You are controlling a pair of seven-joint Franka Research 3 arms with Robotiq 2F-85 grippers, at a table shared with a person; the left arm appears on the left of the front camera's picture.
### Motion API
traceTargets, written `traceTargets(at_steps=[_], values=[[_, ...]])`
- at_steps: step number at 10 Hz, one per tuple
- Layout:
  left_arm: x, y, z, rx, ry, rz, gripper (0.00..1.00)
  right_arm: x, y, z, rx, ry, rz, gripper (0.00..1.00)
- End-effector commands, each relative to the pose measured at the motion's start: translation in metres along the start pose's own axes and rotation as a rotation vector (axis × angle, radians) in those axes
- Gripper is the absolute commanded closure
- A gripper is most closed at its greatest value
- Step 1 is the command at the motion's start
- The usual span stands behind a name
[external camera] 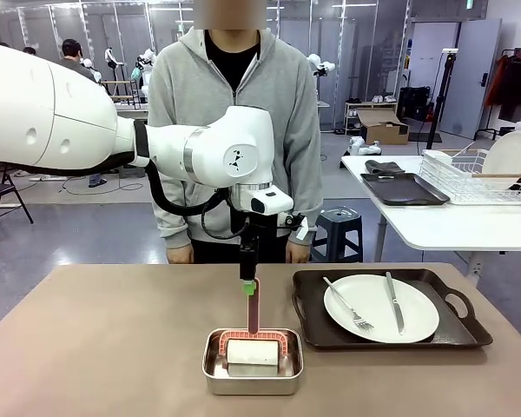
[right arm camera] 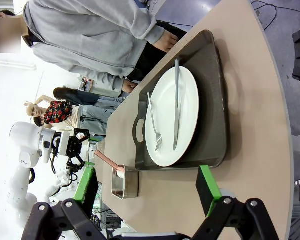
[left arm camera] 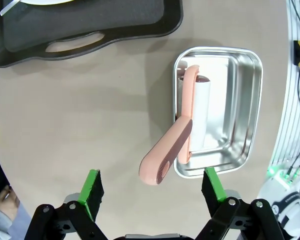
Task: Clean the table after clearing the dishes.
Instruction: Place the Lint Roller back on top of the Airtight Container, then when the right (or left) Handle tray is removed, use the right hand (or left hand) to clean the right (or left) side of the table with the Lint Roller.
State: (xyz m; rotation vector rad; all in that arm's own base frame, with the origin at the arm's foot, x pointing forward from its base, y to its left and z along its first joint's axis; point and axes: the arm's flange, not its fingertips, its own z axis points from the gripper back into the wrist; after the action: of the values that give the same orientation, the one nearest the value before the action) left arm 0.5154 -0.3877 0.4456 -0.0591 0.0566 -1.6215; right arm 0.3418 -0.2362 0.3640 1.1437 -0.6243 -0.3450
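The left pincer (left arm camera: 152, 186) hangs over the steel pan (left arm camera: 245, 100), and its two green pads (left arm camera: 92, 187) stand wide apart. Between the pads rises the pink handle (left arm camera: 165, 160) of a sticky roller (left arm camera: 204, 115). In the left wrist view there is a free gap on each side, so the pads do not touch the handle. The white roll lies inside the pan. The pan stands on the brown surface (external camera: 113, 347), close to the robot's edge and just beside a dark tray (external camera: 308, 313). On the tray lies a white plate (external camera: 381, 307), with a fork (external camera: 347, 306) and a knife (external camera: 394, 302) on it. The right pincer (right arm camera: 146, 184) is apart too and holds nothing; it faces the tray from the side. A person in a grey hoodie (external camera: 234, 113) stands at the far side.
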Motion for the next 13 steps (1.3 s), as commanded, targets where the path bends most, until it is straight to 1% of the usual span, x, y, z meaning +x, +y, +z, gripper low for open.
traceTargets(at_steps=[1, 11, 12, 13], values=[[-0.001, 0.001, 0.002, 0.012, -0.007, 0.002, 0.0, -0.002, 0.002, 0.002, 0.001, 0.004, 0.004, 0.0], [0.0, 0.0, 0.0, 0.001, -0.001, 0.0, 0.0, -0.002, 0.002, 0.002, 0.001, 0.004, 0.004, 0.0], [-0.016, -0.003, 0.023, -0.143, -0.104, 0.094, 0.0, -0.002, 0.002, 0.002, 0.001, 0.004, 0.004, 0.0], [-0.043, -0.011, 0.049, -0.199, -0.227, 0.226, 0.0, -0.002, 0.002, 0.002, 0.001, 0.004, 0.004, 0.0]])
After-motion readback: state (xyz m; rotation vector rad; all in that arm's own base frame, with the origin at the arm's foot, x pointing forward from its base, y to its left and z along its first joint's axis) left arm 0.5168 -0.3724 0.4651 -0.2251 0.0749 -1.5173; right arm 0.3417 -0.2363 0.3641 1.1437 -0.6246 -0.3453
